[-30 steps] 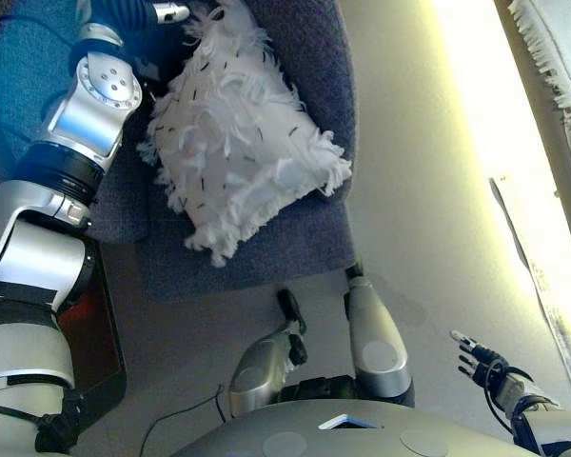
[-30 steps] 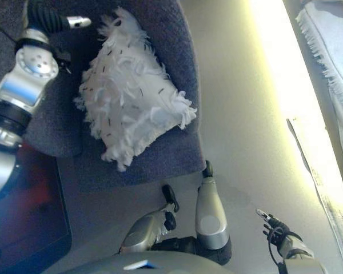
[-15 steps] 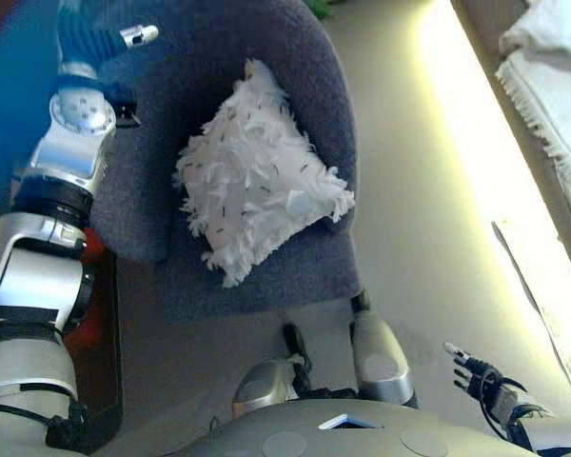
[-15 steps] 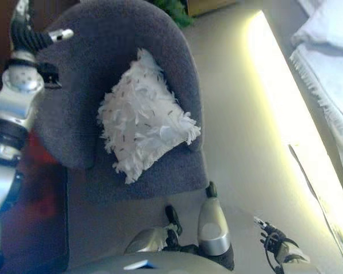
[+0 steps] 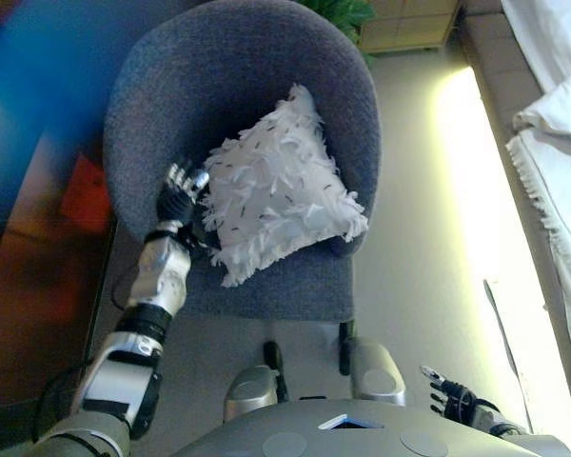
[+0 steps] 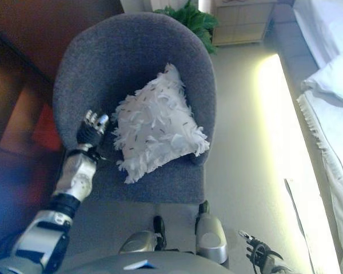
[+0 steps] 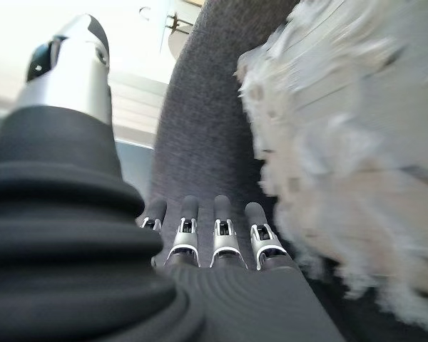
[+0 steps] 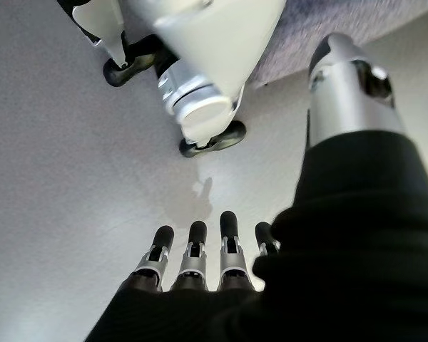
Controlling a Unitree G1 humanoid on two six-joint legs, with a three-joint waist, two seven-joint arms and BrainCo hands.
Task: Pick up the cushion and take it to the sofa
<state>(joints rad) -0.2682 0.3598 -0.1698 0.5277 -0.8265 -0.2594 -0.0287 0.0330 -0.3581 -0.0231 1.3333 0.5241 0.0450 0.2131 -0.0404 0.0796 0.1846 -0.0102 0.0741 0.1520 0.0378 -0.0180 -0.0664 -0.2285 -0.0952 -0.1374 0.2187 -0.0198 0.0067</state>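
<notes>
A white shaggy cushion [image 5: 281,190] leans on the seat and backrest of a grey round armchair [image 5: 219,86]. My left hand [image 5: 176,195] hovers over the seat just left of the cushion, fingers straight and open, holding nothing. In the left wrist view the fingers [image 7: 217,231] point along the chair's backrest [image 7: 207,107] with the cushion [image 7: 349,149] close beside them. My right hand [image 5: 452,402] hangs low at the lower right over the floor, open and empty; the right wrist view shows its straight fingers [image 8: 192,260] above grey floor.
A pale bed or sofa with a fringed white cover [image 5: 552,143] runs along the right edge. A dark wooden unit [image 6: 17,114] stands left of the chair. A green plant [image 6: 186,17] and a light cabinet [image 6: 240,23] sit behind it. Open floor [image 5: 428,248] lies between chair and cover.
The camera has pulled back, showing the whole chair. My left arm has come down from above the backrest, and its hand now sits beside the cushion's left edge. The right hand stays low.
</notes>
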